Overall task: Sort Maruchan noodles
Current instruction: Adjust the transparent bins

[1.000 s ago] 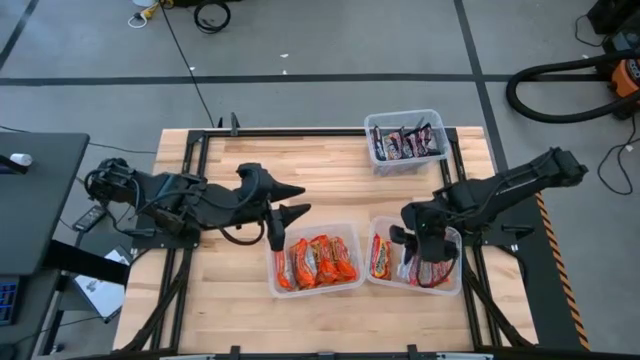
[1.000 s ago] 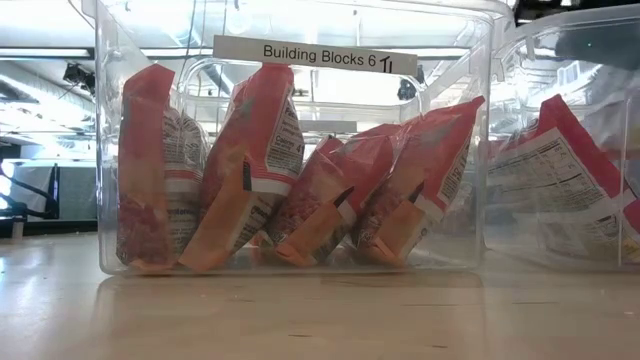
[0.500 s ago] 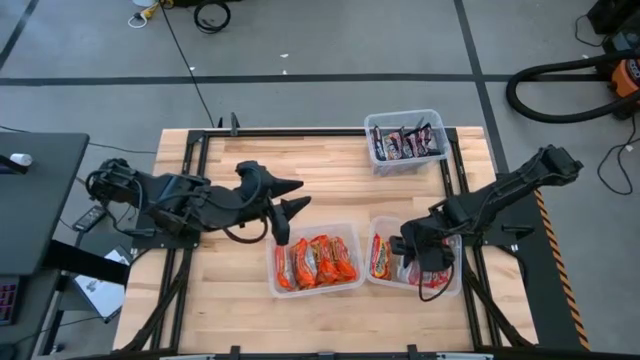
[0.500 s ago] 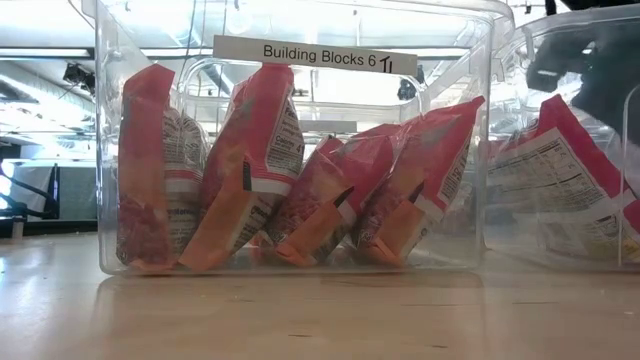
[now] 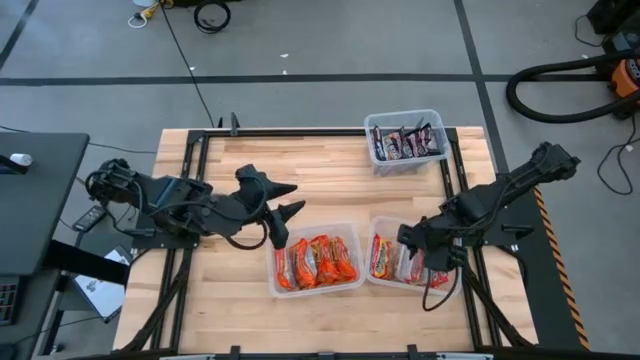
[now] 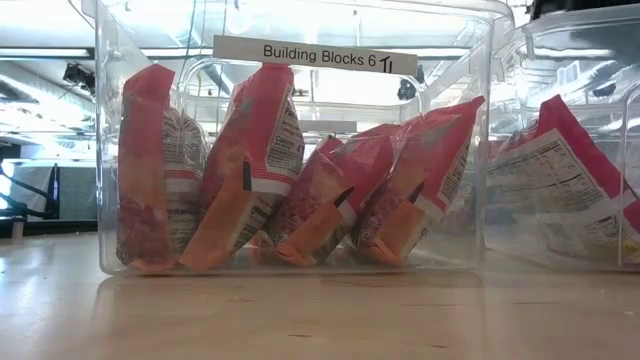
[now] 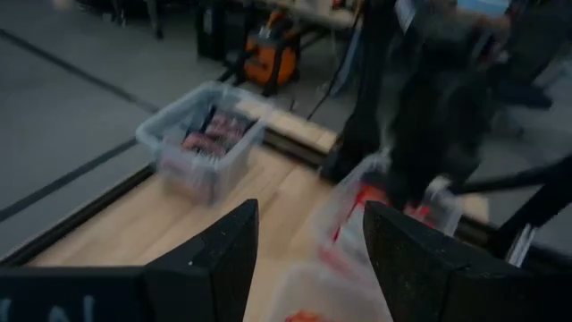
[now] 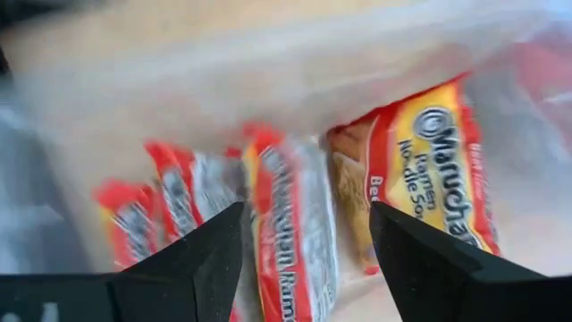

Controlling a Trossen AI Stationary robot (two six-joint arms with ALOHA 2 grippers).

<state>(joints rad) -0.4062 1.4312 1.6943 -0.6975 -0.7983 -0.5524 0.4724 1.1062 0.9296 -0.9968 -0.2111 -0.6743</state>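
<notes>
The Maruchan noodles lie in three clear bins. Orange-red packets (image 5: 317, 260) stand on their edges, leaning on each other, in the near middle bin (image 6: 300, 30). Yellow-red packets (image 8: 429, 170) fill the near right bin (image 5: 376, 228). Dark packets (image 5: 405, 143) sit in the far bin (image 5: 378, 163). My right gripper (image 5: 405, 238) hovers open above the near right bin's left part, pointing steeply down, with nothing between its fingers (image 8: 192, 268). My left gripper (image 5: 290, 199) hangs open in the air, just beyond the middle bin's far left corner, and is empty (image 7: 313, 250).
The bare wooden table top (image 5: 230, 290) extends left of the middle bin and between the near bins and the far bin. A black frame (image 5: 300, 131) runs along the table's edges. A cable (image 5: 435, 290) hangs from my right arm over the right bin.
My right gripper has stayed over the near right bin, turning a little. The packets in the middle bin have not moved.
</notes>
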